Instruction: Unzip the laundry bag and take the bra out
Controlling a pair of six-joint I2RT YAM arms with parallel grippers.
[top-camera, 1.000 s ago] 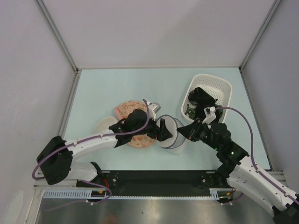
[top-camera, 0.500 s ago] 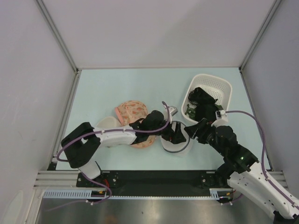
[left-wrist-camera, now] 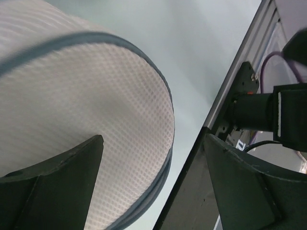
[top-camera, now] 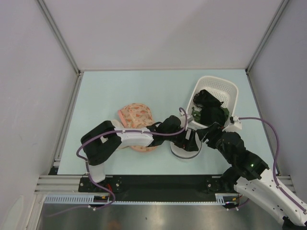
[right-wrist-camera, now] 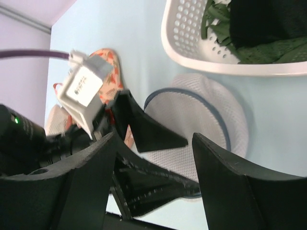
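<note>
Lab booth, grey panel walls (top-camera: 168,33), aluminium rails (top-camera: 60,38)

Your left arm (top-camera: 134,137) runs from its base at the near left across to the right. Its elbow is folded back close to the base, and the white forearm lies low and almost level. Your left gripper (top-camera: 191,142) points right and slightly toward you with its jaws spread wide. In the left wrist view its two dark fingers (left-wrist-camera: 53,187) stand well apart.

Your right arm (top-camera: 263,184) comes up from the near right and leans in to the left. Your right gripper (top-camera: 206,135) sits just beside the left one, facing it, jaws parted. In the right wrist view its fingers (right-wrist-camera: 230,182) are wide apart, and both fingers of the left gripper show between them.
</note>
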